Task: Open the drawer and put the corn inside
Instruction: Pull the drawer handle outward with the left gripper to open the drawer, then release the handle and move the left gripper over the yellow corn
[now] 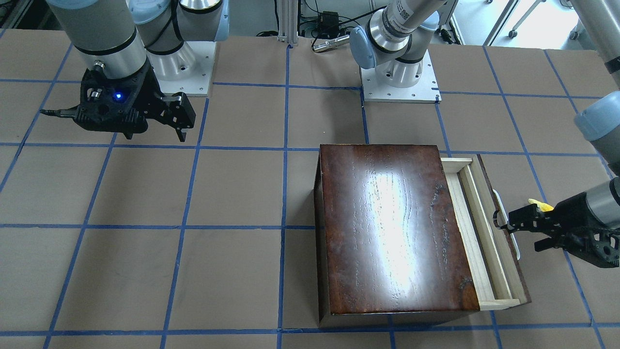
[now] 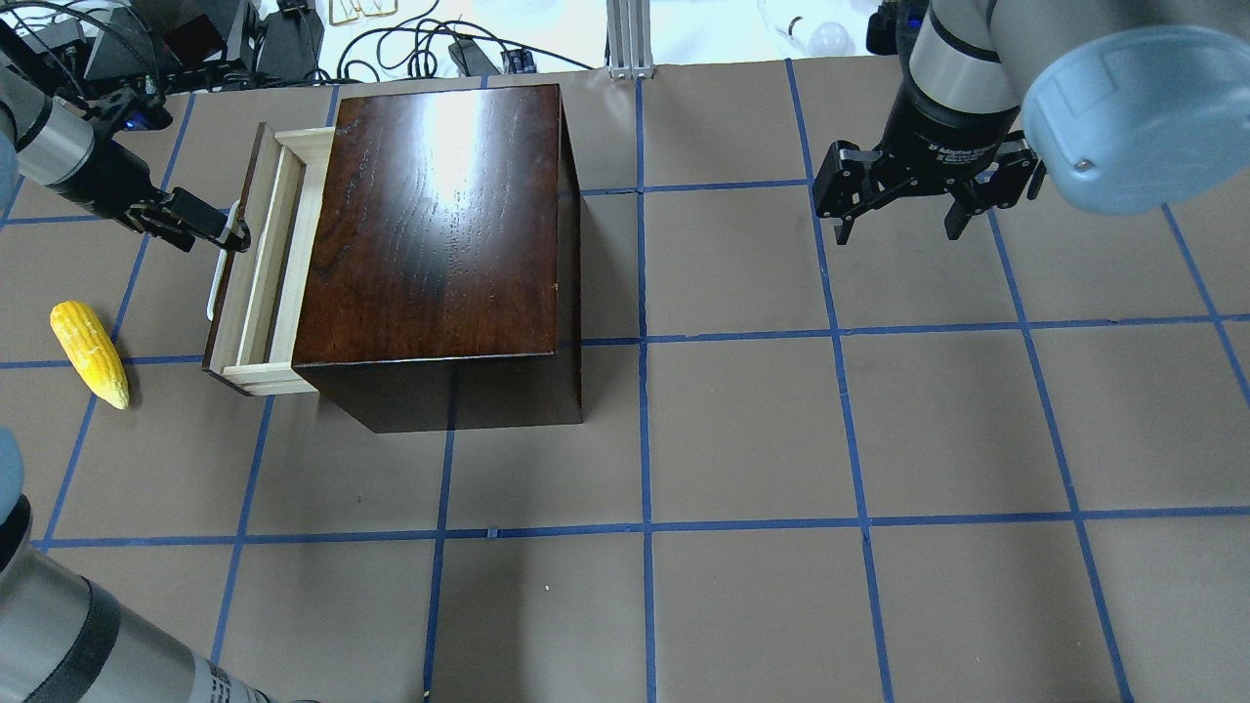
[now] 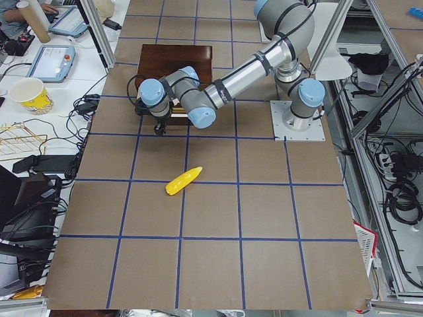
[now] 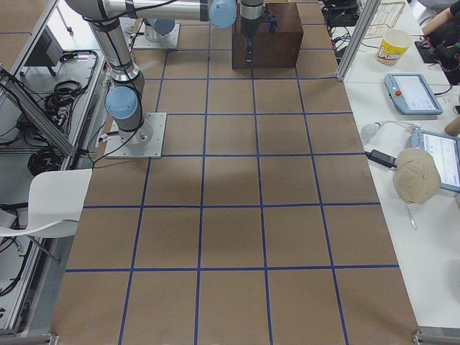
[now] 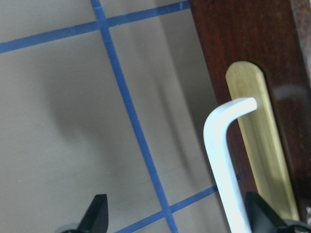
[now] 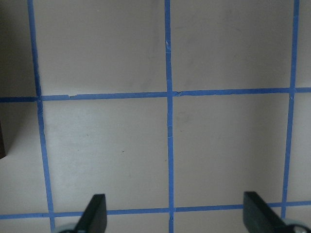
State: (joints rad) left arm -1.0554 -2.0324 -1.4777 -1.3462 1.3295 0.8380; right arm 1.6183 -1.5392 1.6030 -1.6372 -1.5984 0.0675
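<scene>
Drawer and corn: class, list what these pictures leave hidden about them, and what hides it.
Drawer interior: overhead view, mostly under the box top.
Corn: front-facing view, nearly all behind the left gripper.
Handle: left wrist view, lower end cut off by the bottom edge.

Corn on table (clear of box), left arm perhaps touching box

Brown tabletop, blue tape grid. White chair alongside; side bench carries tablets.
</scene>
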